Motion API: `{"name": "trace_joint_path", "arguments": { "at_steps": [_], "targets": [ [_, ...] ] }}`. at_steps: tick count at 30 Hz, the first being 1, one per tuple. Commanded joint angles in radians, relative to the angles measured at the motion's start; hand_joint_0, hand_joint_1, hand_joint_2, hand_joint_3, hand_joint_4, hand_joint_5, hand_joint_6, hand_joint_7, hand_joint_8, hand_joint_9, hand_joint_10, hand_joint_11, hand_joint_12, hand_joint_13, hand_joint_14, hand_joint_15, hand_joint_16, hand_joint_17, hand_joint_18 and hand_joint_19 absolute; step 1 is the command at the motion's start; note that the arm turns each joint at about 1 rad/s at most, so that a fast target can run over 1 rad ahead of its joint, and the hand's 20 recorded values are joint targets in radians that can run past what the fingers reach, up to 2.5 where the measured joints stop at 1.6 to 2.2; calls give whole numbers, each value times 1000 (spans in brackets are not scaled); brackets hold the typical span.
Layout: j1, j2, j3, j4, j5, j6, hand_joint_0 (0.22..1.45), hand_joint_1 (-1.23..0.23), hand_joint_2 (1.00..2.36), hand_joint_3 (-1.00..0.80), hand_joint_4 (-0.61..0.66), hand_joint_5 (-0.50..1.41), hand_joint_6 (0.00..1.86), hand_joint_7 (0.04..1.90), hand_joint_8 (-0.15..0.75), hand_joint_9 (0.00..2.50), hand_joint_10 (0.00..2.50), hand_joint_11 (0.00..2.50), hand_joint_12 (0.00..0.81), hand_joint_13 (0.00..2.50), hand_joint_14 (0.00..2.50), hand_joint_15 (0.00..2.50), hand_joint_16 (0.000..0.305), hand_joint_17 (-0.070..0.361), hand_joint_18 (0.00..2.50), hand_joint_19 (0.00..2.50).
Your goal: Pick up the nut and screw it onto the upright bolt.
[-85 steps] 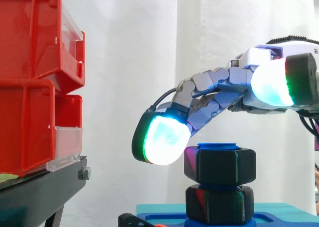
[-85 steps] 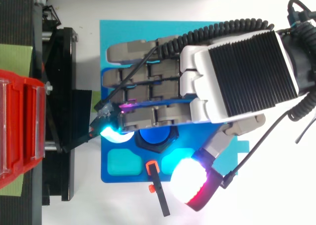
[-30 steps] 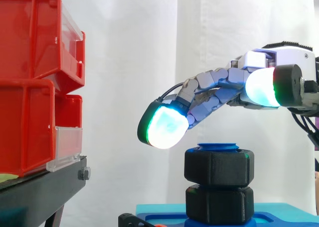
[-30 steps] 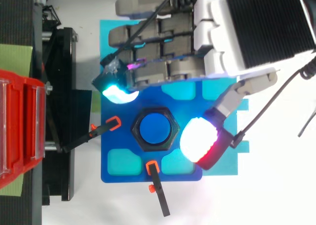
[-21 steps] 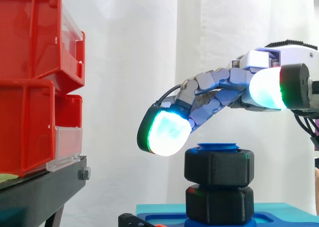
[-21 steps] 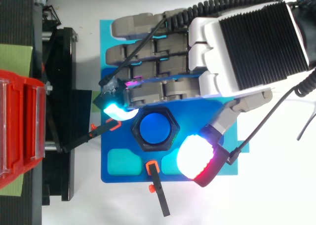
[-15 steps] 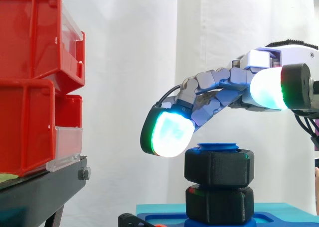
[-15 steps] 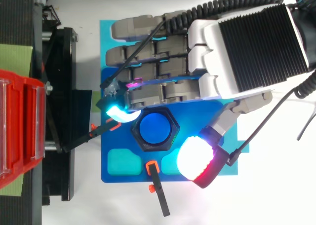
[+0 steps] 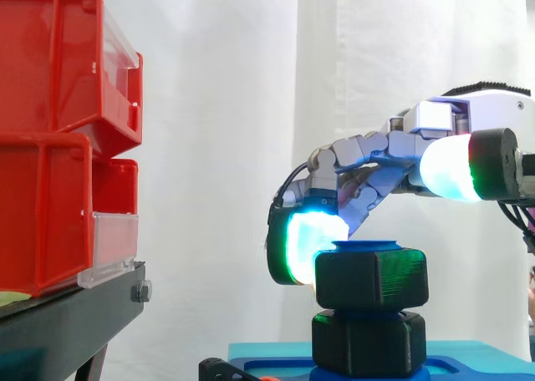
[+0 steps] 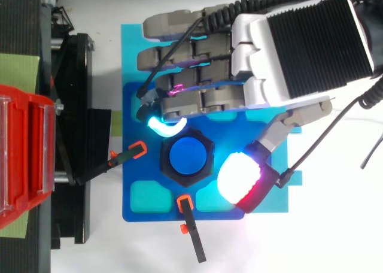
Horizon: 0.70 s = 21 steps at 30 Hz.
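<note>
A black hex nut (image 9: 372, 278) sits on the upright blue bolt (image 10: 187, 156), above a second black hex piece (image 9: 368, 343) at the bolt's foot. In the top view the nut (image 10: 209, 157) rings the bolt's blue top. My hand (image 10: 299, 45) reaches in from the right, its fingers curled down round the nut. One glowing fingertip pad (image 9: 305, 243) presses the nut's left side. The thumb pad (image 10: 239, 177) is held higher, clear of the opposite side. The nut looks slightly turned relative to the piece below.
The bolt stands on a blue baseplate (image 10: 143, 207) with two orange-tipped black clamp levers (image 10: 188, 222) (image 10: 122, 156). Stacked red bins (image 9: 58, 130) rest on a black stand (image 9: 67, 322) to the left. A white curtain hangs behind.
The fingers have curled down from above the nut and closed in; the lit pad now touches the nut's left side. The nut has shifted slightly.
</note>
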Motion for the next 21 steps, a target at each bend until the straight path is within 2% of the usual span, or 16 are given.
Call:
{"name": "trace_joint_path", "arguments": {
  "at_steps": [1, 3, 4, 7, 10, 14, 15, 17, 19, 20, 21],
  "targets": [
    [-10, 0, 0, -1, -2, 1, 500, -125, 1000, -500, 239, -13, 502, 1396, 279, 743, 0, 0, 257, 552, 0, 0, 25, 57, 275, 0],
    [-13, 1, 0, -3, -4, 1, 502, -137, 1000, -500, 234, 9, 521, 1386, 284, 798, 0, 0, 249, 590, 0, 0, 24, 55, 308, 0],
    [-16, 1, 0, -3, -7, 1, 506, -151, 1000, -500, 217, 11, 567, 1269, 286, 862, 0, 0, 238, 613, 0, 0, 23, 52, 339, 0],
    [-26, 0, 0, -1, -12, 1, 511, -167, 1000, -500, 186, 21, 620, 1157, 282, 964, 0, 0, 219, 695, 0, 0, 20, 45, 435, 0],
    [-33, 1, 0, 5, -16, -1, 517, -178, 1000, -500, 160, 30, 625, 1148, 273, 1023, 0, 0, 202, 734, 0, 0, 19, 42, 476, 0],
    [-44, 1, 0, 17, -33, -1, 516, -169, 1000, -500, 178, 33, 565, 1266, 276, 1007, 0, 0, 212, 718, 0, 0, 19, 43, 456, 0],
    [-45, 1, 0, 17, -36, -1, 513, -158, 1000, -500, 192, 32, 500, 1373, 280, 985, 0, 0, 217, 695, 0, 0, 20, 45, 429, 0],
    [-50, 1, 1, 17, -47, 1, 508, -138, 1000, -500, 205, -6, 504, 1272, 278, 949, 0, 0, 226, 659, 0, 0, 21, 48, 386, 0],
    [-55, 1, 1, 19, -54, 1, 497, -102, 1000, -500, 259, -69, 504, 1040, 273, 849, 0, 0, 251, 597, 0, 0, 24, 55, 319, 0],
    [-56, 1, 1, 25, -56, 1, 496, -97, 1000, -500, 261, -79, 504, 997, 271, 831, 0, 0, 252, 593, 0, 0, 24, 55, 317, 0],
    [-58, 1, 3, 33, -56, 1, 491, -90, 1000, -500, 236, -97, 503, 871, 259, 793, 0, 0, 254, 569, 0, 0, 26, 58, 284, 0]
  ]
}}
